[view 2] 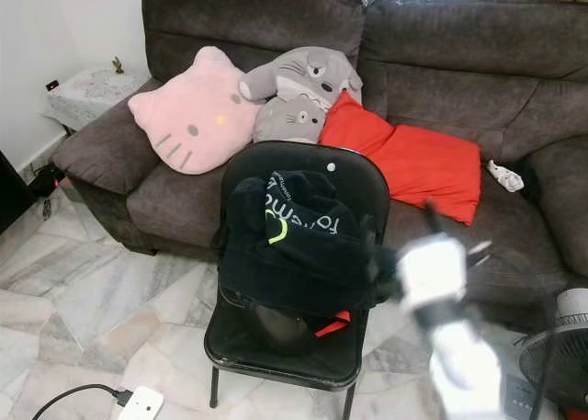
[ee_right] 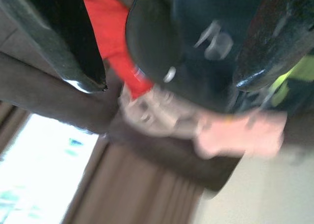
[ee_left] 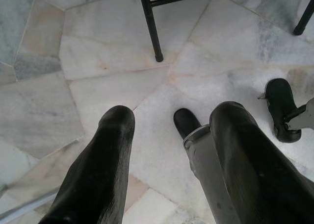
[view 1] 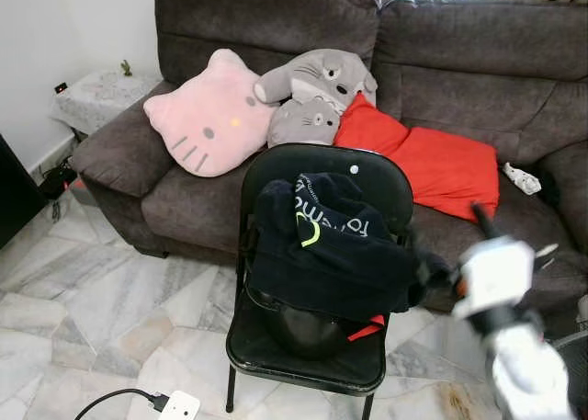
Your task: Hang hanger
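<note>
Navy garment drapes the black folding chair at frame centre — right gripper, jaws parted, reaches in lower right — apparently to grasp it.

Right gripper motion-blurred beside dark garment; finger spread unreadable, contact w/ cloth unclear. Garment covers most of chair backrest, part of seat. Red piece under garment mostly hidden, can't ID. Right wrist view smeared, cushions just blobs. Power strip cut by frame edge.
</note>
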